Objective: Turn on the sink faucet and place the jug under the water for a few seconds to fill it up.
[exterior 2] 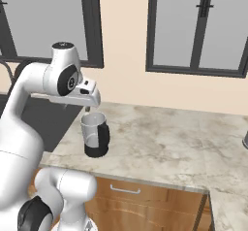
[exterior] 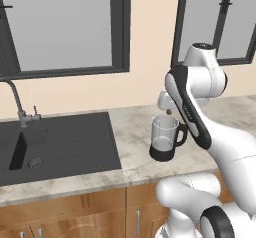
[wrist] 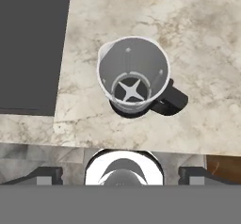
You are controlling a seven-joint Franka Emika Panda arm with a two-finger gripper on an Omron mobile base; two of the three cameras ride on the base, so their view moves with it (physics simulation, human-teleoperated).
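Nearest the hand camera, the jaws show as two dark tips at 7 and 5 o'clock of the hand view, set wide apart and holding nothing. The gripper (exterior: 169, 111) hangs just above the jug's rim.

Left to right in the left base view:
- The sink faucet (exterior: 16, 102) stands at 9 o'clock, behind the sink (exterior: 75, 142). No stream falls from the spout.
- The jug (wrist: 134, 77) stands upright on the tabletop (exterior: 135, 132), near the sink's right edge, at 3 o'clock of the basin. In the hand view its black handle points to 4 o'clock.

Step in hand, by judgement: approach to the jug, with the faucet not yet turned on. To do it well:
1. Centre the jaws over the jug's wall or handle.
2. Descend straight, with no sideways contact on the rim.
3. Close firmly; clear glass is likely to slip.
4. Keep the jug upright when carrying it toward 9 o'clock.
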